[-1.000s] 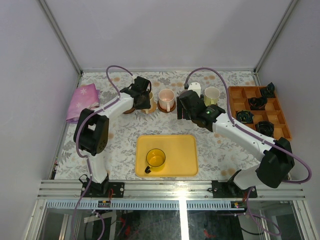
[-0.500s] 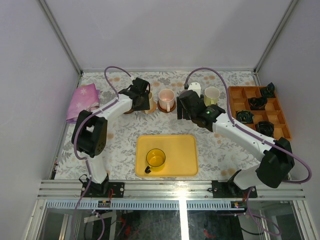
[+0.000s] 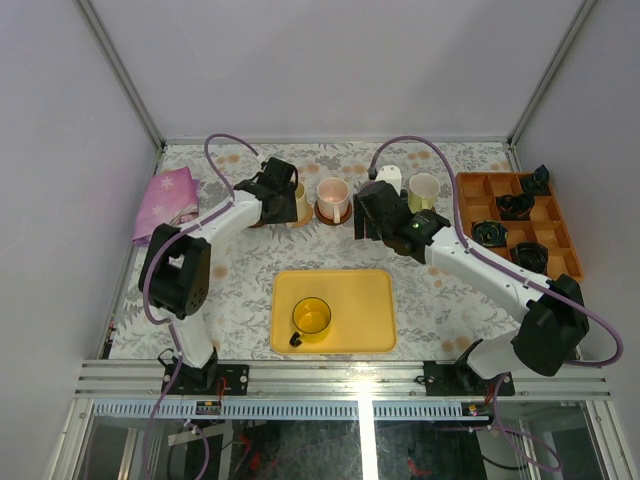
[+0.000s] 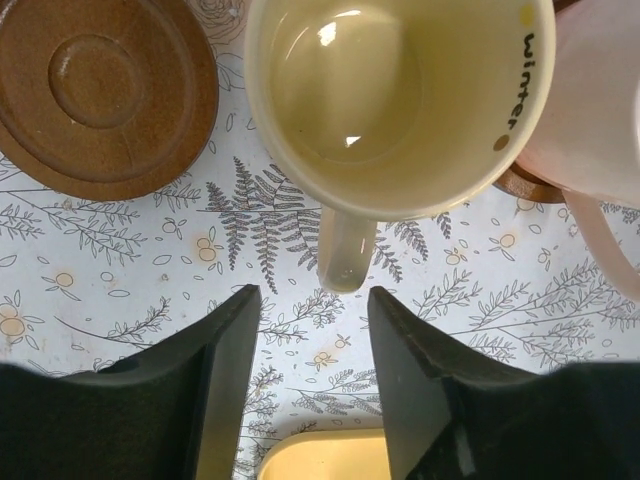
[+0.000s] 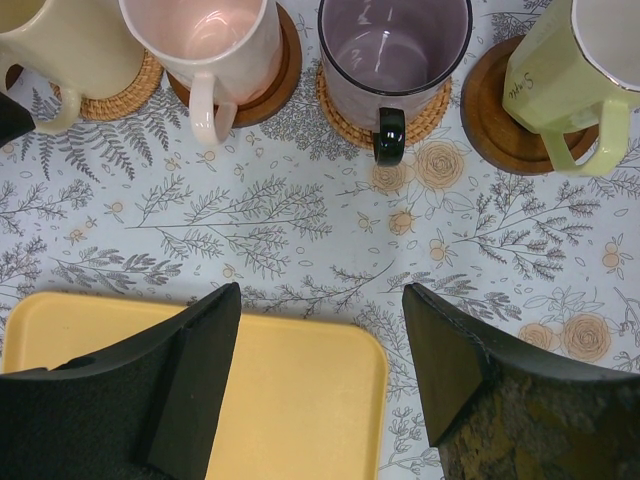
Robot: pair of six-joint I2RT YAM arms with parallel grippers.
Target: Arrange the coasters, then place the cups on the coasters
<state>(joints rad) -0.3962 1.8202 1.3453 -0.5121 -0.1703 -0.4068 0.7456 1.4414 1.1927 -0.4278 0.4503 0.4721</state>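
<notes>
Cream ceramic first: the cream cup [image 4: 400, 100] is seen seated on a woven coaster [image 5: 120, 90]. Its handle [image 4: 345, 250] is turned toward the left gripper [image 4: 315, 300], whose fingers are parted just short of it, nothing clasped. Beside it a dark coaster [image 4: 100, 90] lies bare, presumably meant for the yellow cup [image 3: 311, 317] on the tray [image 3: 375, 290]. The right gripper [image 5: 322, 295] is held wide and empty above the tray's edge.

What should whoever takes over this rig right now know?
Left hand: open, empty, just short of the cream cup handle.
Right hand: open, empty, above the tray.
Done: cream cup, pink cup, purple cup, green cup each on a coaster, in a row.
Left: yellow cup sits on the tray; move it to the bare coaster at the row's left end.
</notes>
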